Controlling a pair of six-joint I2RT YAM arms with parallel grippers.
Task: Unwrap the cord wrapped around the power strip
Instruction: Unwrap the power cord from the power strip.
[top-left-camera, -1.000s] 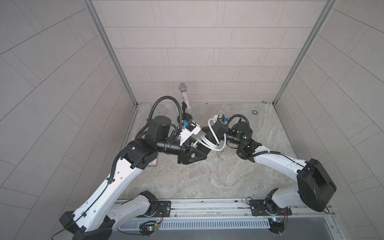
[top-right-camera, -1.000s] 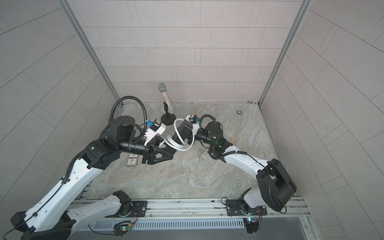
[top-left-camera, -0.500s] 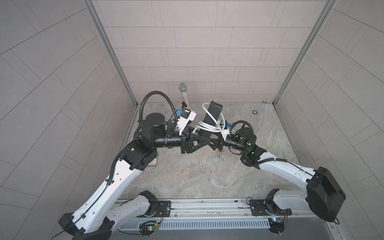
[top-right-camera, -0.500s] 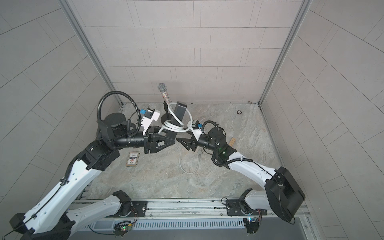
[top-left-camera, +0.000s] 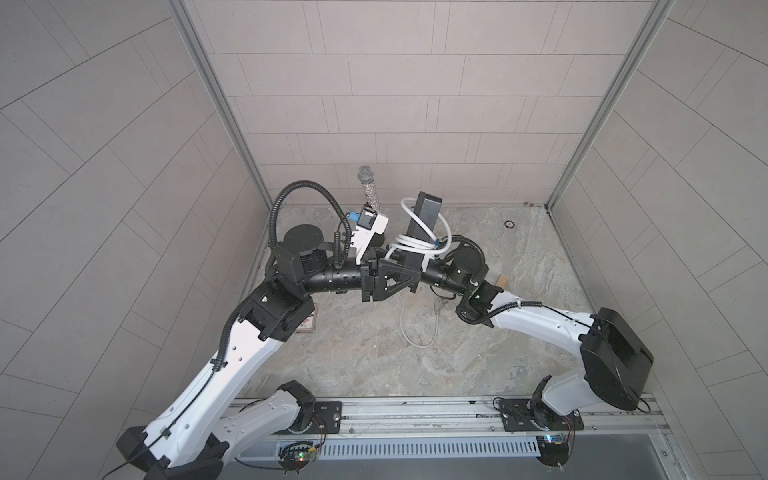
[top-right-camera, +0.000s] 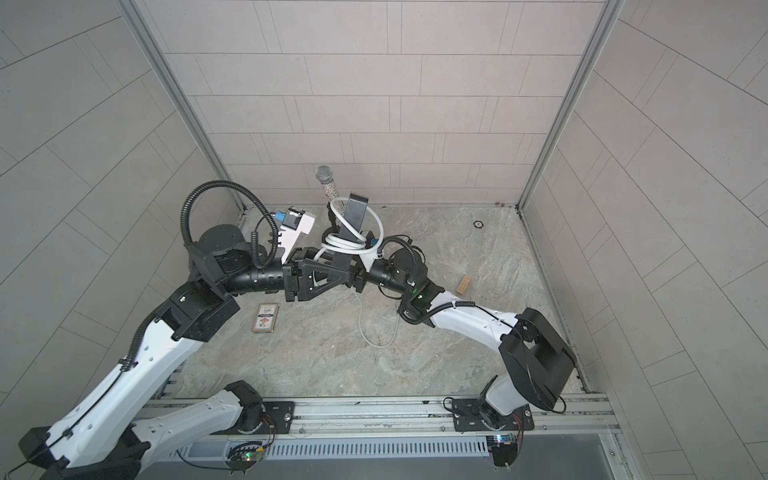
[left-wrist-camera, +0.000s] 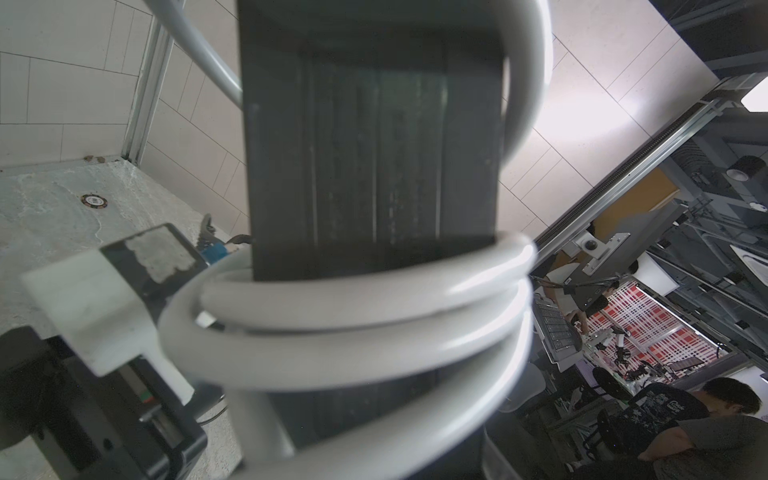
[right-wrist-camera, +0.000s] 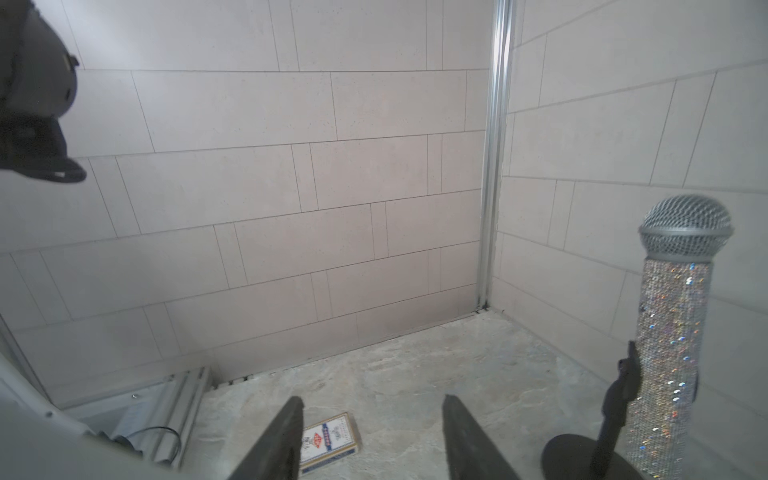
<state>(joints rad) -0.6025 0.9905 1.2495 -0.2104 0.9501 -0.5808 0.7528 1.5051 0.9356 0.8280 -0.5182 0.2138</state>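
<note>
The black power strip (top-left-camera: 424, 216) (top-right-camera: 354, 216) stands upright in the air, plain back towards the left wrist camera (left-wrist-camera: 374, 166). My left gripper (top-left-camera: 409, 275) is shut on its lower end. The white cord (top-left-camera: 415, 243) (top-right-camera: 349, 246) (left-wrist-camera: 353, 332) lies in several coils around the strip's lower half, with a wider loop beside it. A free length hangs to the floor in a U (top-left-camera: 415, 332). My right gripper (right-wrist-camera: 370, 440) (top-left-camera: 424, 274) faces the left one just below the coils. It is open with nothing between its fingers. The left jaws are hidden behind the coils in the left wrist view.
A glittery microphone (top-left-camera: 370, 191) (right-wrist-camera: 673, 332) on a round black stand is close behind the strip. A card box (top-right-camera: 265, 318) (right-wrist-camera: 330, 440) lies on the floor under the left arm. A small wooden block (top-right-camera: 463, 284) and a round chip (top-right-camera: 478, 224) lie to the right.
The left gripper has rolled and swung the power strip up from a low tilt to upright. The right gripper has opened and moved down below the coils, close to the left gripper.
</note>
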